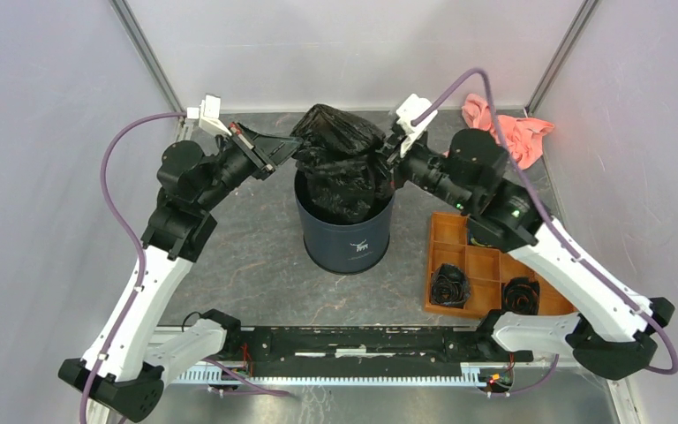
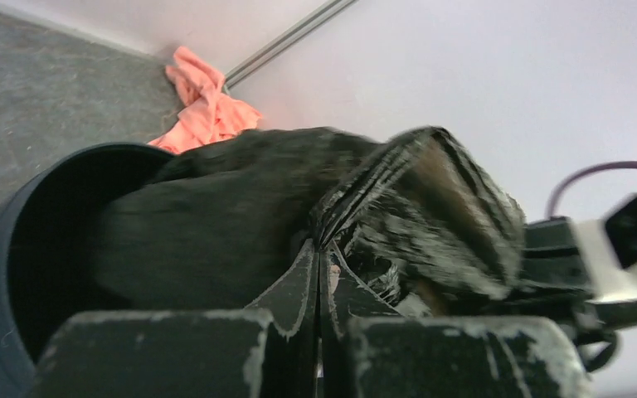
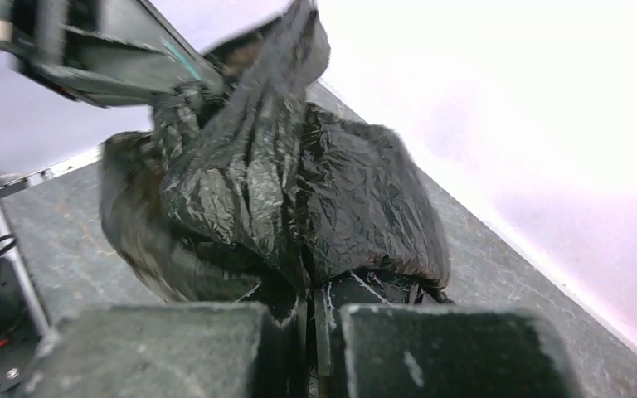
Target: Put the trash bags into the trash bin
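The left claw (image 1: 293, 152) is pressed together on a pleated fold of the trash bag (image 1: 340, 141), and the film fans out from its tips. Just right of that claw and below it, the bag's lower part hangs inside the trash bin (image 1: 346, 238). Most of the bundle bulges above the rim, between the two claws. The right claw (image 1: 387, 161), on the bundle's opposite side, is likewise closed, pinching a wrinkled fold at its tips.

The film looks thin and slick, so either pinch could slip or tear if the claws pull apart. Pushing down off-centre could tip the bin, which is probably light, toward the orange tray (image 1: 459, 265) below and right of the right claw. It could also leave film draped outside the rim.
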Motion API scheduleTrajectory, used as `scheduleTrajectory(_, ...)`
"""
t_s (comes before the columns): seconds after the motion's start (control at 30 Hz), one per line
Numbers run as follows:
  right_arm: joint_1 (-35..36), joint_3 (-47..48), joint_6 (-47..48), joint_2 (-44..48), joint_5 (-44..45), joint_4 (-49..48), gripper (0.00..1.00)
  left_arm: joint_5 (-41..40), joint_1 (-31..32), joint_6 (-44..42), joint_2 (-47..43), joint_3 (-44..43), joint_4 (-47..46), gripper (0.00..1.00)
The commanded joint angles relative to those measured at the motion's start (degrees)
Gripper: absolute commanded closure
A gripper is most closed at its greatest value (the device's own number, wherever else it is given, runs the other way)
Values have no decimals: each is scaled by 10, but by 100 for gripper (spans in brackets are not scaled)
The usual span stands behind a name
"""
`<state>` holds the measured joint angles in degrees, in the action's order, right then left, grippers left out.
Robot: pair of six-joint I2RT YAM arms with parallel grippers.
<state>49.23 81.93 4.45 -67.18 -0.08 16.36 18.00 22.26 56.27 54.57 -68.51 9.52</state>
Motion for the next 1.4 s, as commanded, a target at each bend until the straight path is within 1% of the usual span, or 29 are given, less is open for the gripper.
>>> scheduleTrajectory(0.0, 1, 70, -18, -31, -39, 209, 99, -24, -1, -24, 11, 3, 19, 98)
scheduleTrajectory(0.07, 1, 60, -14, -31, -20, 230, 100, -21, 0, -31, 15, 2, 12, 98)
scheduleTrajectory(0.13, -3, 50, -14, -28, -3, 226, 100, -20, 0, -38, 18, -2, 12, 98)
scheduleTrajectory(0.23, -13, 41, -10, -40, -34, 185, 100, -30, -1, -46, 17, -5, 23, 98)
scheduleTrajectory(0.3, -15, 61, -8, -76, -57, 176, 100, -40, 0, -52, 16, -6, 38, 98)
scheduleTrajectory(0.37, -17, 108, -4, -128, -66, 186, 100, -50, -1, -58, 17, -4, 49, 98)
scheduleTrajectory(0.47, -17, 176, 13, -209, -49, 243, 100, -60, 0, -70, 30, 3, 68, 98)
scheduleTrajectory(0.53, -17, 183, 20, -232, -39, 257, 100, -65, -1, -82, 39, 13, 78, 98)
scheduleTrajectory(0.6, -17, 168, 25, -238, -25, 261, 100, -70, -1, -90, 47, 29, 79, 98)
scheduleTrajectory(0.67, -17, 161, 27, -245, -3, 276, 100, -58, 0, -92, 59, 45, 70, 98)
scheduleTrajectory(0.77, -17, 152, 32, -241, 29, 293, 100, -8, -1, -74, 88, 74, 38, 98)
scheduleTrajectory(0.87, -23, 143, 32, -221, 48, 294, 100, 48, 6, -34, 103, 104, -25, 98)
scheduleTrajectory(0.97, -32, 119, 28, -195, 39, 266, 100, 30, 30, -29, 102, 109, -45, 98)
scheduleTrajectory(1.07, -38, 90, 13, -191, 3, 222, 100, 6, 53, -29, 112, 110, -45, 98)
scheduleTrajectory(1.1, -40, 79, 8, -195, -18, 208, 99, 1, 62, -30, 119, 112, -47, 98)
scheduleTrajectory(1.17, -41, 63, -1, -205, -37, 190, 94, -11, 74, -38, 134, 115, -47, 98)
scheduleTrajectory(1.27, -41, 77, -1, -220, -35, 214, 86, -39, 74, -68, 136, 101, -3, 98)
scheduleTrajectory(1.33, -41, 85, 4, -209, -24, 231, 74, -65, 74, -88, 114, 91, 16, 98)
scheduleTrajectory(1.37, -41, 84, 9, -195, -22, 234, 67, -78, 74, -101, 101, 86, 23, 98)
